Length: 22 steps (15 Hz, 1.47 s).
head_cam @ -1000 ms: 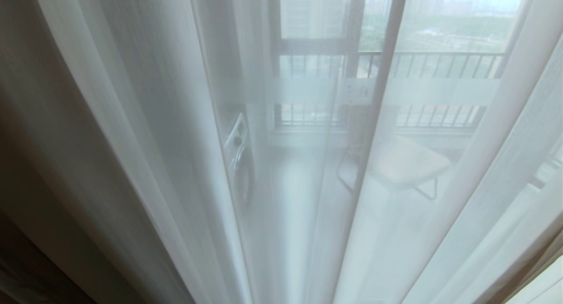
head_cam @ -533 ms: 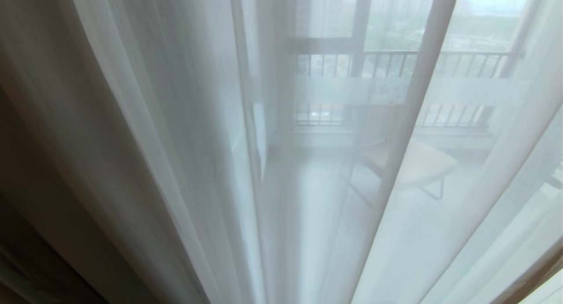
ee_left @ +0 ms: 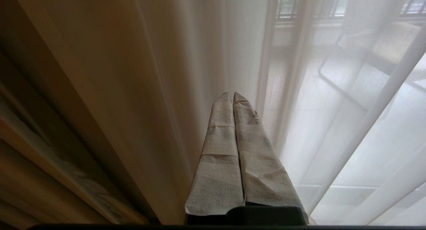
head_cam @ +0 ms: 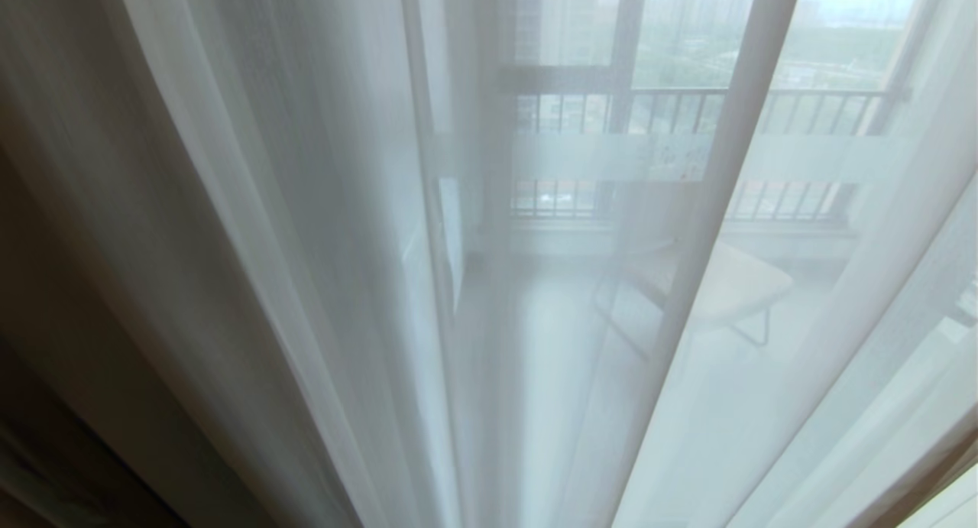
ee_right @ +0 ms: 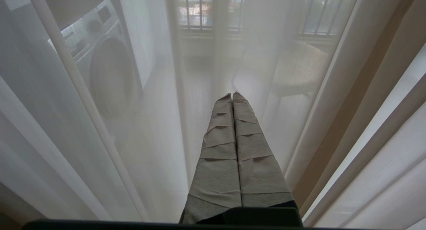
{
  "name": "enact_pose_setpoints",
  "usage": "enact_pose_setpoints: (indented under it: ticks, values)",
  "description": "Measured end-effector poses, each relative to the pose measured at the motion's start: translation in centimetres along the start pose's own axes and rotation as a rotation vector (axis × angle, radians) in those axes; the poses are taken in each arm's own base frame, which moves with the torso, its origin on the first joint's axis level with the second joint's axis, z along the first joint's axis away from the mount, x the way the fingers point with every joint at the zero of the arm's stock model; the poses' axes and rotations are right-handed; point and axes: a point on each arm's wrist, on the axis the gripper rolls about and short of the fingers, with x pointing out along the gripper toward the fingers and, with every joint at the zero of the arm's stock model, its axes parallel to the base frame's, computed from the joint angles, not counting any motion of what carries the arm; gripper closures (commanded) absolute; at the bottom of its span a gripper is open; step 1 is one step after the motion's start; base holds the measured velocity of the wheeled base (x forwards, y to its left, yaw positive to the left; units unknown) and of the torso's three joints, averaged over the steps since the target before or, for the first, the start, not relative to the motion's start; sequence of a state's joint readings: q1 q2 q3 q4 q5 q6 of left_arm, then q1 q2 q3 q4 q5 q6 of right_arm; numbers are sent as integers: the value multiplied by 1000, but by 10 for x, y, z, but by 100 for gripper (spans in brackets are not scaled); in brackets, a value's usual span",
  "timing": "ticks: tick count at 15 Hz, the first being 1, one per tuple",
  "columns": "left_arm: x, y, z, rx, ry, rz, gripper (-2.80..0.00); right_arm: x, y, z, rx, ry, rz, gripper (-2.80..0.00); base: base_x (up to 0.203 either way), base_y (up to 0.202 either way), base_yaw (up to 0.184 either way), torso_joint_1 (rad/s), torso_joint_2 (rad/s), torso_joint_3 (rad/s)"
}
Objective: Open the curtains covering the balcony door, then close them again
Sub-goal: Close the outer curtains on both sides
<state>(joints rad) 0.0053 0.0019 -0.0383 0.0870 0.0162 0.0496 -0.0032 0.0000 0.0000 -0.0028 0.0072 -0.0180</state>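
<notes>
The curtains (head_cam: 252, 230) fill the head view: sheer folds hang across the middle, with opaque beige fabric at 9 o'clock. Through the sheer, the door (head_cam: 611, 157) shows at 12 to 1 o'clock, its frosted band crossing the glass, with a railing (head_cam: 764, 104) beyond and a chair (head_cam: 726, 287) at 3 o'clock. The left tool (ee_left: 230, 96) points at the curtain folds, fingers pressed together, holding nothing. The right tool (ee_right: 230, 96) is likewise closed and empty, facing the sheer, a washer (ee_right: 103, 63) behind it.

Soft daylight glows through the curtains (head_cam: 306, 207); dim, blurred left edge.
</notes>
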Motion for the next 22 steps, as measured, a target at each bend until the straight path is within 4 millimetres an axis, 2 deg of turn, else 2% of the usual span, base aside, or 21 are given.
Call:
enact_pose_setpoints:
  ticks: [16, 19, 22]
  values:
    - [-1, 0, 1, -15, -4, 2, 0, 0, 0, 0, 0, 0, 0, 0, 0, 0, 0, 0, 0, 0]
    - [-7, 1, 23, -10, -51, 7, 0, 0, 0, 0, 0, 0, 0, 0, 0, 0, 0, 0, 0, 0]
    - [-11, 4, 65, -14, -95, 51, 0, 0, 0, 0, 0, 0, 0, 0, 0, 0, 0, 0, 0, 0]
